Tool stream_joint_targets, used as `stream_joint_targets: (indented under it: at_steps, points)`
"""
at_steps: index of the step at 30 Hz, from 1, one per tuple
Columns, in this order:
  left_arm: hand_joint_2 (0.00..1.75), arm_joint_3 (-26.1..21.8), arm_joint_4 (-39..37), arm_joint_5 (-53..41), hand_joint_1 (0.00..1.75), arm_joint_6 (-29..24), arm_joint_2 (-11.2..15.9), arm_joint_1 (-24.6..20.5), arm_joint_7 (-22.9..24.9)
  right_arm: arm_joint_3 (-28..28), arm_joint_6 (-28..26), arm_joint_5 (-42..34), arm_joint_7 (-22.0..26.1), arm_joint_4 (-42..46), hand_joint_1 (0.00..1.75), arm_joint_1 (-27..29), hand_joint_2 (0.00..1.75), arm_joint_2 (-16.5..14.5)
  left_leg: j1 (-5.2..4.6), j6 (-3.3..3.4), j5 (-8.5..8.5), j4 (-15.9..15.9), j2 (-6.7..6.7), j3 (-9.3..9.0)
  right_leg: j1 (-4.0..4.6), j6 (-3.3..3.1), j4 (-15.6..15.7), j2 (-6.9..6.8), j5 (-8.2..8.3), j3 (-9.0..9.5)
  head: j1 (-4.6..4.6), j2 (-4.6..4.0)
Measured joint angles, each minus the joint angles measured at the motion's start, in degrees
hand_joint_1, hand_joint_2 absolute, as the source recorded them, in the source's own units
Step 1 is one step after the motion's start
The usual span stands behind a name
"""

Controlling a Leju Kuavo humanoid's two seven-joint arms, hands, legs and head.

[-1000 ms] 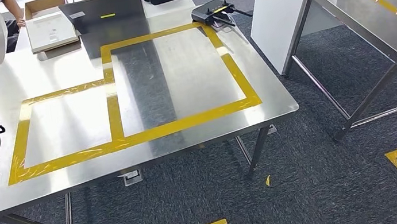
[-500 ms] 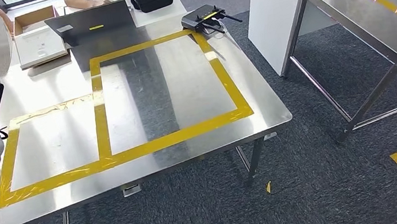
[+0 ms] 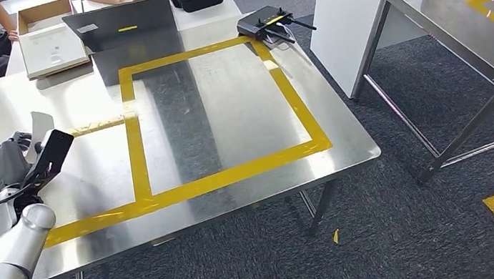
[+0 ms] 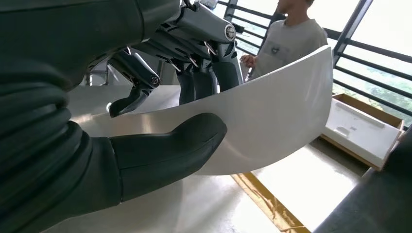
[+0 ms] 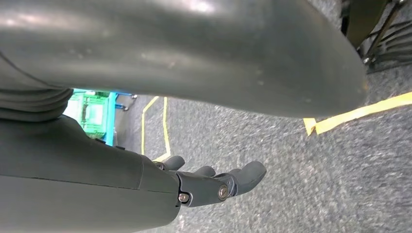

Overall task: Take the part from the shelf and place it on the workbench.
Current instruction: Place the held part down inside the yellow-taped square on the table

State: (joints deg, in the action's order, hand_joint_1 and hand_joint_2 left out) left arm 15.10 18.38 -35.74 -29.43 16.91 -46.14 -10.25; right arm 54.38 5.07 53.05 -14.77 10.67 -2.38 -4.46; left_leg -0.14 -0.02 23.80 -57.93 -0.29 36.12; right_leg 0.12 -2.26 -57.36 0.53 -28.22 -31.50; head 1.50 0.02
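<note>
Left hand [image 4: 160,97] gripping white curved part [image 4: 272,121] (far edge hidden), right hand [image 5: 214,182] empty, fingers loosely apart

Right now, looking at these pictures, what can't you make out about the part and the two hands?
- White part: in the left wrist view the thumb covers its near edge; in the head view the left robot hand hides most of it, so whether it touches the table is unclear.
- Right robot hand: the right wrist view shows fingertips over carpet; the cover hides the rest.

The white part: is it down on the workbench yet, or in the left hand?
In the left hand: thumb beneath and fingers above clamp the white part. Whether any edge touches the workbench: cannot tell.
</note>
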Motion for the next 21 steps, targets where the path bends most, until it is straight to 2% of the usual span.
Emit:
stream_joint_targets:
  at_steps: [3, 4, 8, 12, 14, 18, 21]
  points:
    - [1.75, 0.17, -1.67, -0.54, 1.75, 0.16, -0.09, 0.46, 1.37, 0.0, 0.02, 0.33, -0.01, 0.0, 0.0, 0.13, 0.0, 0.24, -0.06, 0.15, 0.1, -0.05, -0.02, 0.0, -0.14, 1.59, 0.24, -0.02, -0.05, 0.19, 0.0, 0.0]
    - [1.75, 0.29, -2.09, -0.83, 1.75, 0.1, -0.08, 0.75, 1.96, 0.0, 0.06, 0.61, 0.0, 0.0, 0.0, 0.19, 0.0, 0.34, -0.09, 0.18, 0.12, -0.06, -0.01, -0.03, -0.19, 1.93, 0.27, -0.02, -0.08, 0.24, 0.0, 0.0]
    - [1.75, 0.58, -3.23, -1.48, 1.75, -1.48, 0.23, 3.47, 2.48, -0.1, 0.48, 2.07, 0.01, 0.0, 0.0, 0.71, 0.0, 1.19, -0.1, 0.18, 0.14, -0.06, 0.02, -0.15, -0.21, 2.14, 0.25, -0.03, -0.14, 0.31, 0.01, 0.0]
    - [1.75, 0.66, -3.89, -2.54, 0.0, -4.25, 1.06, 5.57, -0.61, -0.63, 1.2, 3.56, 0.0, 0.0, 0.0, 0.92, 0.0, 1.88, 0.01, 0.16, 0.14, -0.05, 0.03, -0.2, -0.21, 2.12, 0.18, -0.03, -0.17, 0.27, 0.02, 0.0]
    - [1.75, 0.97, -4.07, -4.32, 0.0, -5.64, 1.2, 6.23, -2.03, -0.87, 1.57, 4.0, 0.01, 0.0, 0.0, 0.86, 0.0, 1.92, 0.06, 0.14, 0.13, -0.04, 0.01, -0.23, -0.2, 2.07, 0.14, -0.08, -0.2, 0.26, 0.03, 0.0]
    - [0.0, 2.25, -4.13, -7.65, 0.0, -7.5, 1.16, 6.47, -2.51, -1.56, 2.05, 4.55, 0.02, 0.0, 0.0, 0.41, 0.0, 1.86, 0.13, 0.05, 0.08, -0.04, -0.01, -0.25, -0.17, 2.01, 0.05, -0.16, -0.23, 0.24, 0.01, 0.0]
    - [0.0, 2.71, -4.08, -8.49, 0.0, -8.02, 1.17, 5.75, -2.81, -1.94, 2.05, 4.75, 0.02, 0.0, 0.0, 0.21, 0.0, 1.74, 0.14, -0.01, 0.06, -0.04, -0.01, -0.27, -0.17, 2.0, 0.0, -0.16, -0.23, 0.23, 0.01, 0.0]
